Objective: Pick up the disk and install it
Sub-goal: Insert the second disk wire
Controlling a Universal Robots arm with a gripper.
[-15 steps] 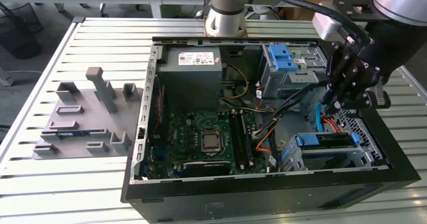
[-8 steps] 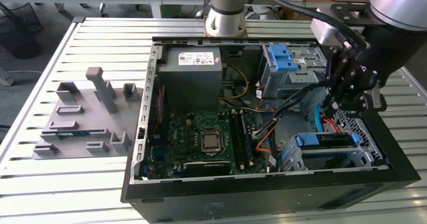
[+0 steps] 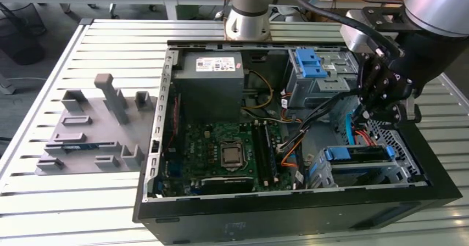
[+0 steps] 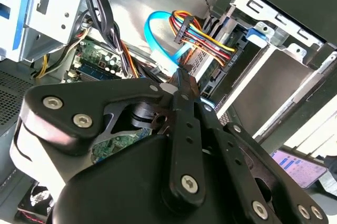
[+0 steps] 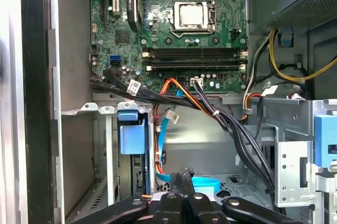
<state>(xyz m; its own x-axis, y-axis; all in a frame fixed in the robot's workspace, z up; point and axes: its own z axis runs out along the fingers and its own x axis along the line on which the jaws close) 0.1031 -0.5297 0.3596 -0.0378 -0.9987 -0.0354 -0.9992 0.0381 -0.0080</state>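
Seemingly stiff, dense and shock-sensitive, the disk [image 3: 364, 154] sits in its bay; grip its blue rails. Gripper [image 3: 381, 114], closed and empty, hovers above.

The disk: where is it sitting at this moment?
In the exterior view, the disk sits in the drive cage at the case's front corner, on the exterior view's right, below the hand and beside the motherboard.
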